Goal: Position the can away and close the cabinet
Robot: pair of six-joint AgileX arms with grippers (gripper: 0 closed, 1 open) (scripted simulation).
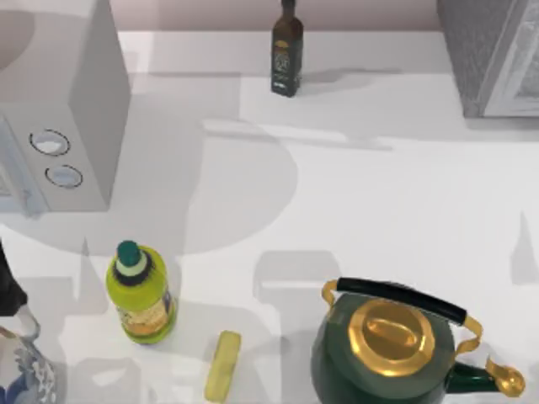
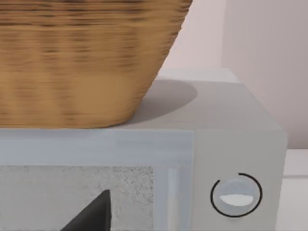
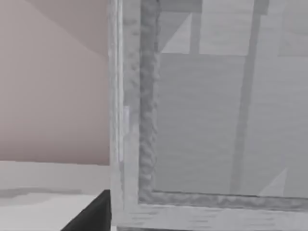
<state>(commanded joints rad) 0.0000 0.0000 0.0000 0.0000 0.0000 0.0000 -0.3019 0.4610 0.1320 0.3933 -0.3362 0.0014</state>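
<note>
At the counter's far right corner stands the cabinet [image 1: 493, 55]; right wrist view shows its framed door [image 3: 216, 106] close up. Left wrist view faces a basket [image 2: 86, 57] atop the white box [image 2: 231, 144]. Neither tool's grip can be told.

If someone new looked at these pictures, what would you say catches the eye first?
Most likely the dark green kettle with its gold lid and spout, at the top view's lower right. Next comes the yellow-green bottle with a teal cap at the lower left, and the woven basket sitting on the white box with round dials in the left wrist view. The grey speckled cabinet stands at the far right corner.
</note>
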